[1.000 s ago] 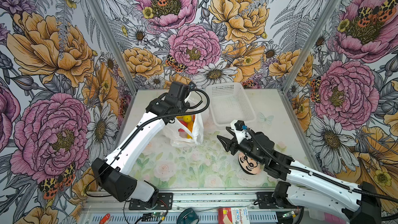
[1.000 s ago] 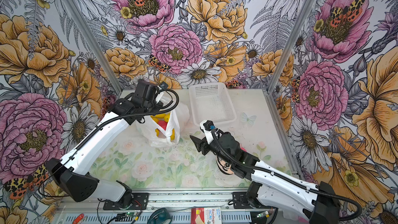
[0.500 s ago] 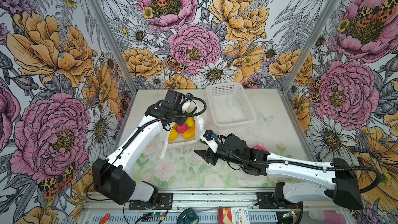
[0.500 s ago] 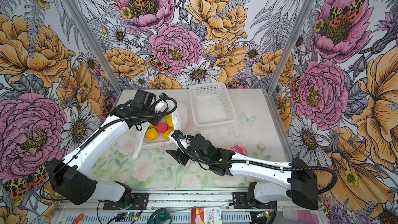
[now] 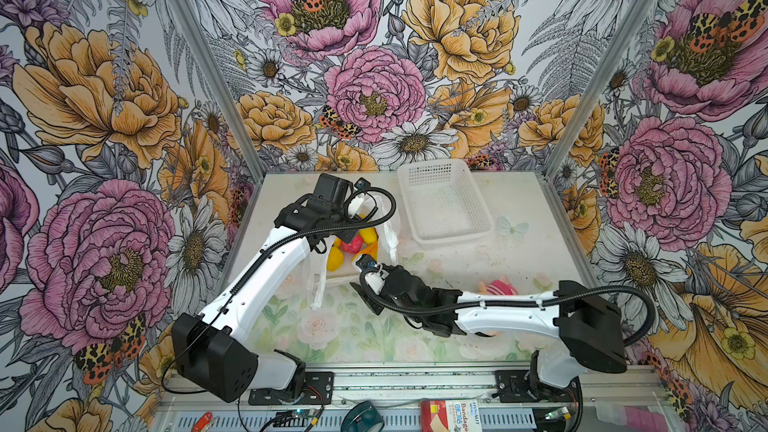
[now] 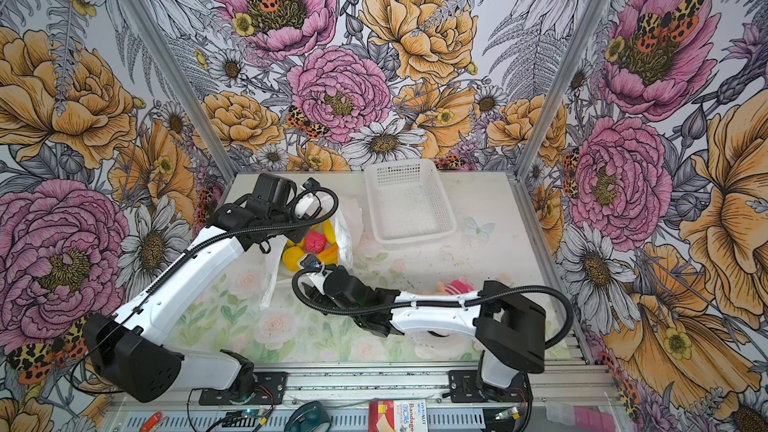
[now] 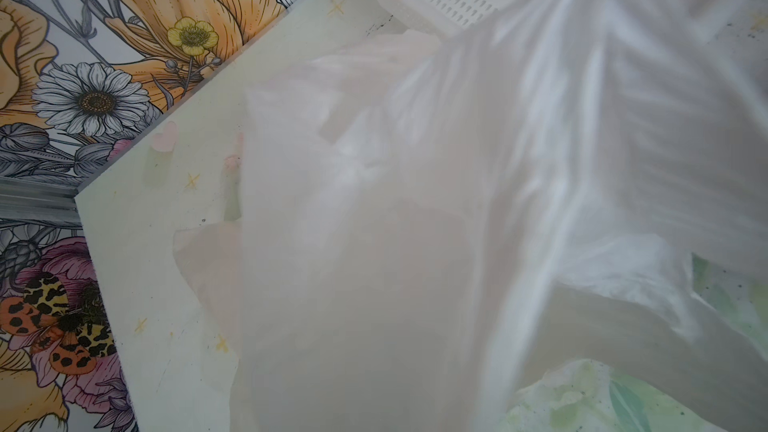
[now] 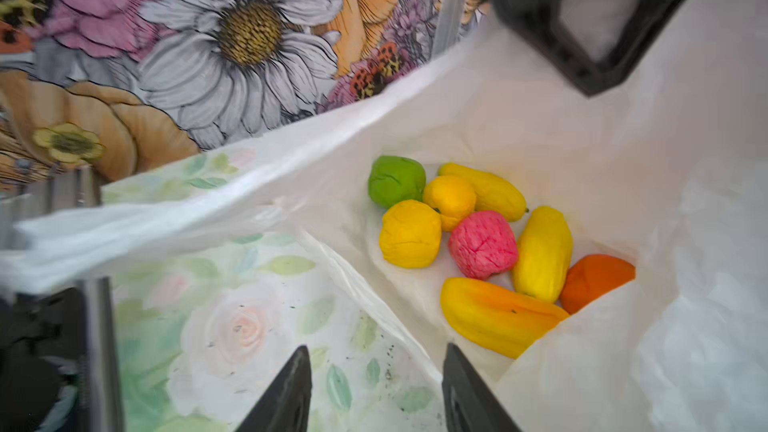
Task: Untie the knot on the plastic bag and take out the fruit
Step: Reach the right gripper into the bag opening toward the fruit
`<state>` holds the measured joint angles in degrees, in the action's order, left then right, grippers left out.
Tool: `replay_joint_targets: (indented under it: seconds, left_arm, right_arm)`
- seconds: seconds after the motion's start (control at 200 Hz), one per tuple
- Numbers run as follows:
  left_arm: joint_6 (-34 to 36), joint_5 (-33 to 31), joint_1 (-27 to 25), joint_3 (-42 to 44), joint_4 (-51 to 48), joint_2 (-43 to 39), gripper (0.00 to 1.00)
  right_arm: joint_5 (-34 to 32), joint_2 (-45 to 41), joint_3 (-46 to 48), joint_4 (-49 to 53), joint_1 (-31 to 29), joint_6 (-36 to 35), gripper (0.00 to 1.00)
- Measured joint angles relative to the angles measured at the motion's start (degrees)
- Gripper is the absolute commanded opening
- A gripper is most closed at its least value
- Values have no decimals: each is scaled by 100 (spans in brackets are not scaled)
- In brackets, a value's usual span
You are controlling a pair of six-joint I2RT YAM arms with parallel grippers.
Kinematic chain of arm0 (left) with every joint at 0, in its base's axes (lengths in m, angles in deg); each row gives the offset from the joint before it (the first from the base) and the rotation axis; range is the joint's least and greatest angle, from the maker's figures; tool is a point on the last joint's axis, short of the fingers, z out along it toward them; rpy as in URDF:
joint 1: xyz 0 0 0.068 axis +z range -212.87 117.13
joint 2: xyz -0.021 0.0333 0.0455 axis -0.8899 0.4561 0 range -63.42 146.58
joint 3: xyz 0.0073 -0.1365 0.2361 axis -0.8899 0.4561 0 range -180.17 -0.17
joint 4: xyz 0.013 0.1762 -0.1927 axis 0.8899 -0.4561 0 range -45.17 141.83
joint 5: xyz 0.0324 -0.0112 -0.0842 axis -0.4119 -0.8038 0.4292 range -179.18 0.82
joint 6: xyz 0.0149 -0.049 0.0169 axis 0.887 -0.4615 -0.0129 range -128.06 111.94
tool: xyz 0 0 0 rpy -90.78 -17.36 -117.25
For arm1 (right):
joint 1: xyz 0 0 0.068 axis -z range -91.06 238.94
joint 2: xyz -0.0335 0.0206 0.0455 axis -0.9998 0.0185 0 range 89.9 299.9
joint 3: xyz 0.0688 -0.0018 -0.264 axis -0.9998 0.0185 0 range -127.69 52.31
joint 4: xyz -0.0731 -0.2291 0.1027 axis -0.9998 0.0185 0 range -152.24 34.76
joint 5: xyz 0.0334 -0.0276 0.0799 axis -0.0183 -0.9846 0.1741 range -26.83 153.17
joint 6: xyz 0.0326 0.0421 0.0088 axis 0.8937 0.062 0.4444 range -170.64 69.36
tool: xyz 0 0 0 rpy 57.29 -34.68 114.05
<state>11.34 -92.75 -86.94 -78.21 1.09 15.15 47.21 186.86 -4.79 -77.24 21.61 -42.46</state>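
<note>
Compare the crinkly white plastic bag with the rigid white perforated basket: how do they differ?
The crinkly white plastic bag is limp, wrinkled film; the rigid white perforated basket keeps a firm rectangular shape. The bag holds colourful toy fruit; the basket holds none. Both are white and open at the top.

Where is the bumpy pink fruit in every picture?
In a top view: the pink fruit sits inside the open plastic bag, near the table's middle.
In a top view: same spot, beside yellow fruit.
Left wrist view: not visible; only the bag's white film shows.
Right wrist view: middle of the fruit pile.
Shared landmark: the plastic bag.
</note>
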Motion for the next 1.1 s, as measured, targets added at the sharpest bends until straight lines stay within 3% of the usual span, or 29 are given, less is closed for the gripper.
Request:
replay_joint_targets:
  seconds: [0.155,0.3,0.555,0.816,1.096]
  left_arm:
    - [0,0,0,0,0,-9,0]
    - [0,-26,0,31,22,-55,0]
    - [0,-149,28,83,70,-136,0]
    - [2,-199,33,136,92,-210,0]
    - [2,-197,33,144,107,-210,0]
  right_arm:
    - [-291,992,-568,-31,291,160,52]
    - [-466,1449,-852,-107,369,337,61]
    - [-365,1532,-55,-1119,378,337,74]
    - [212,1982,-400,-678,378,-236,75]
    - [210,1908,-417,-227,404,-278,82]
